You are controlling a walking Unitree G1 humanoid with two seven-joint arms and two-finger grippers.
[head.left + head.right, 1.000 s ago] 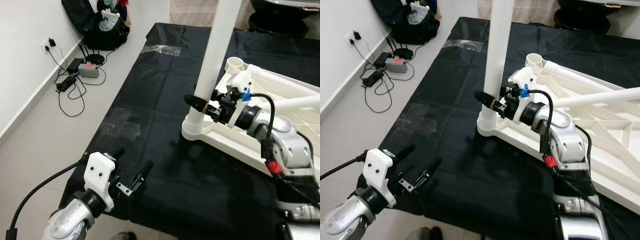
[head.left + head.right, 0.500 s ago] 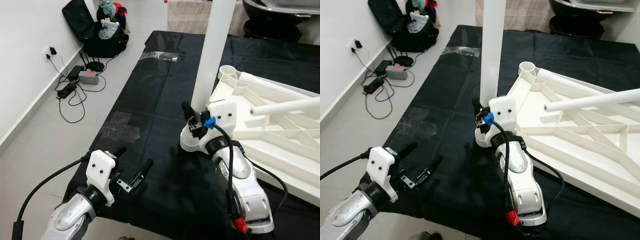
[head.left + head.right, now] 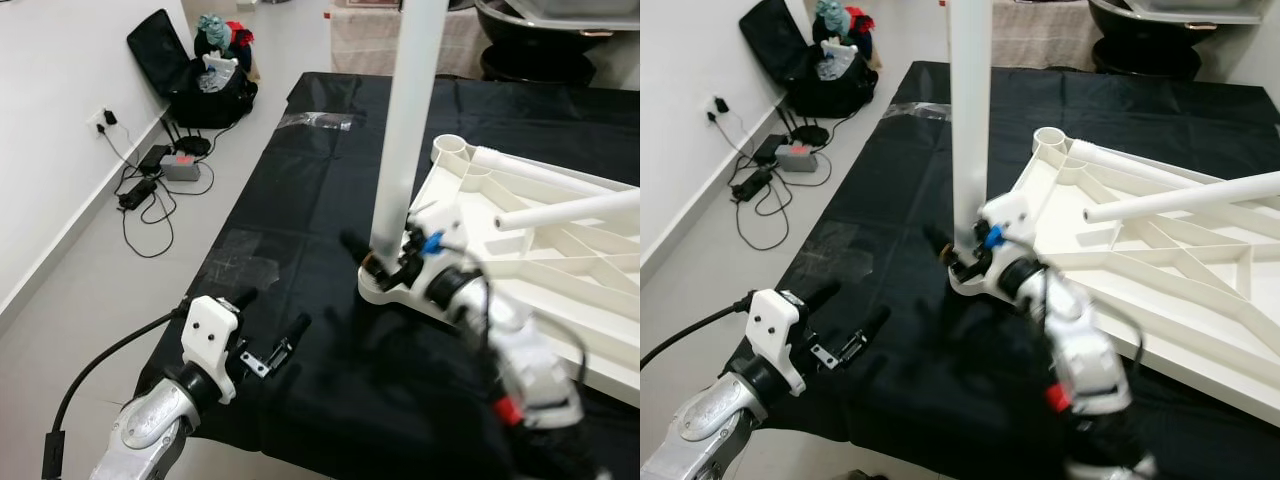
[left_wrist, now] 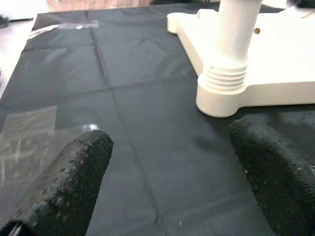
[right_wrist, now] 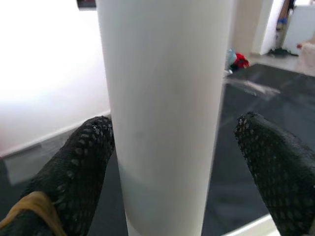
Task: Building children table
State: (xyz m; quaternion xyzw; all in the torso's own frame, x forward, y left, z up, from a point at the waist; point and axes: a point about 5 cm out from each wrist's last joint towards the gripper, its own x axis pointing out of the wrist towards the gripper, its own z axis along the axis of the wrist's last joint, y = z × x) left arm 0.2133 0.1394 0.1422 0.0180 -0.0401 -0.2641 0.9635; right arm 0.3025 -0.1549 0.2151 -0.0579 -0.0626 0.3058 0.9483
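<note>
The white children's table top lies upside down on a black sheet. One white leg stands upright in its near corner socket. My right gripper is low at that leg, open, one finger on each side; the right wrist view has the leg between the fingers. Its arm is blurred. My left gripper hovers open and empty over the sheet's near left part. In its wrist view the leg's threaded collar stands ahead.
Two more white legs lie across the table top, beside an empty corner socket. Black bags and a power strip with cables sit by the left wall. A tape patch marks the sheet.
My right arm has swung round from the leg's right side to its near side, and the gripper sits about as high as before, by the socket. The left gripper has stayed put. The camera has shifted slightly.
</note>
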